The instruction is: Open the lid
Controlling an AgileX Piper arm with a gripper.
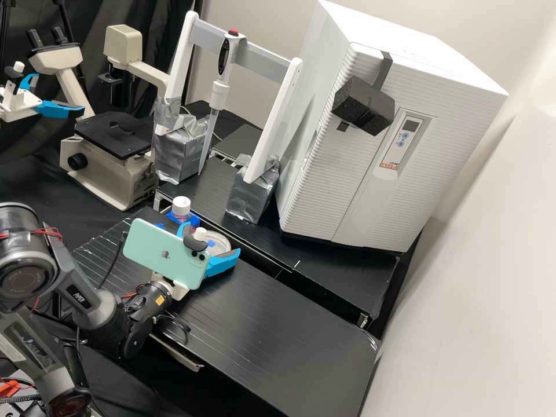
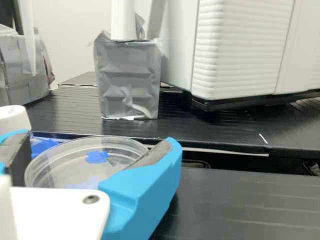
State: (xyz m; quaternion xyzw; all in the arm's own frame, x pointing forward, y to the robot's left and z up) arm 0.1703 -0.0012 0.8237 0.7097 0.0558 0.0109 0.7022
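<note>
Our claw [image 1: 212, 238] is closed, its fingers either side of the clear round dish [image 2: 75, 164] at the tabletop's [image 1: 278, 330] far edge; contact we can't tell. Our arm [image 1: 107, 315] slants low from near left. Beyond, a white cabinet [image 1: 321, 197] stands by pale walls.

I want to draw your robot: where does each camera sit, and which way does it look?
High view: stands off the robot, looking forward and slanting down at the black bench; the dark grey arm shows, with its tool.
Wrist view: rides on the arm's wrist, looking out past the tool's two blue fingers across the bench; part of the white gripper body shows too.
Both see the clear round dish, a silver-wrapped block and the big white machine.
</note>
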